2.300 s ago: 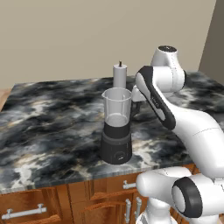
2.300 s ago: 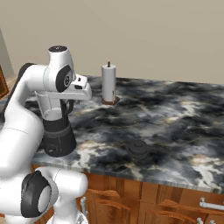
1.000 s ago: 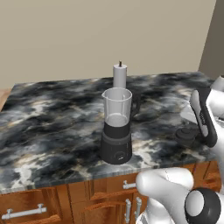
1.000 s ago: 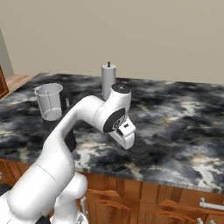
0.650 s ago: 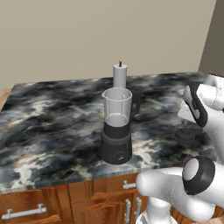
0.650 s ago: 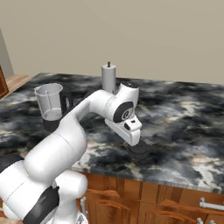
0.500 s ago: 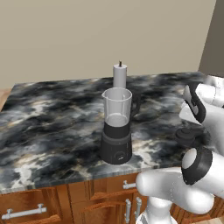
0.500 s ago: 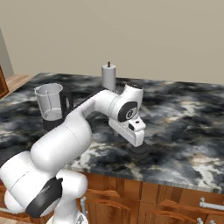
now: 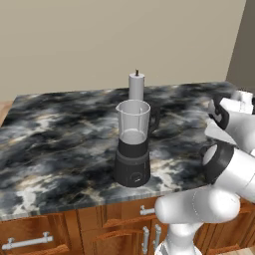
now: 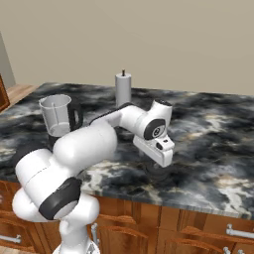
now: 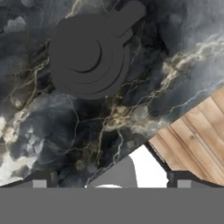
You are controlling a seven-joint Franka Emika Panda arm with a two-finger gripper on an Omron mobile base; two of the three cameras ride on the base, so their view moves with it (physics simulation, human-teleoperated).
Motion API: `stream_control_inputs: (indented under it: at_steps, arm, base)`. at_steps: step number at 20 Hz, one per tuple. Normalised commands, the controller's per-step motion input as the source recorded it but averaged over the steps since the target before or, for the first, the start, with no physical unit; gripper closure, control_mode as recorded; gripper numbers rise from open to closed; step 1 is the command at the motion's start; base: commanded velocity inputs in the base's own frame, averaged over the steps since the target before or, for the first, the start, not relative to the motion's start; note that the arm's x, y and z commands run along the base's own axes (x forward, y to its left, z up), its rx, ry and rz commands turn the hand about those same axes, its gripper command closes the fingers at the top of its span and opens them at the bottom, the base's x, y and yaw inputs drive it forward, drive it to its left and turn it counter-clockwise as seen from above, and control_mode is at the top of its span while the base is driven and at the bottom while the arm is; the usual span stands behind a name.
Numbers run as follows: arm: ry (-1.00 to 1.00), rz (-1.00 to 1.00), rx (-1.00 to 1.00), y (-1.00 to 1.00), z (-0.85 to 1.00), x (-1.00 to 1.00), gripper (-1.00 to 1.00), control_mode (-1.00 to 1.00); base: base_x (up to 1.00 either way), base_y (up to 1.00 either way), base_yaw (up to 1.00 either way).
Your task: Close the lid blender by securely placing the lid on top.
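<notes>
Early stage: lid (image 11: 89, 54) lies ungrasped on the desk (image 9: 60, 139), jaws open and empty above it, blender (image 9: 133, 143) uncovered.

Even, soft light; faint shadows on the counter (image 9: 60, 129). Rendered, slightly soft and pixelated. No glare, no edge distortion.
</notes>
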Motion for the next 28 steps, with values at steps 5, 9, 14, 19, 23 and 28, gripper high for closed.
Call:
stream_control_inputs:
  at_steps: [5,9,14,19,23,28]
  arm:
    - [0.0,0.01,0.0,0.0,-0.23,0.56,-1.0,-1.0]
    - [0.0,0.06,0.0,-0.04,-0.32,0.39,-1.0,-1.0]
    - [0.0,0.07,0.0,-0.03,-0.29,0.19,-1.0,-1.0]
    - [0.0,0.07,0.0,-0.05,-0.25,0.3,-1.0,-1.0]
    - [0.0,0.06,0.0,-0.25,-0.15,0.4,-1.0,-1.0]
    - [-0.01,0.06,0.0,-0.02,-0.22,0.21,-1.0,-1.0]
  base:
    - [0.0,0.0,0.0]
    - [0.0,0.0,0.0]
    - [0.0,0.0,0.0]
    - [0.0,0.0,0.0]
    - [0.0,0.0,0.0]
    - [0.0,0.0,0.0]
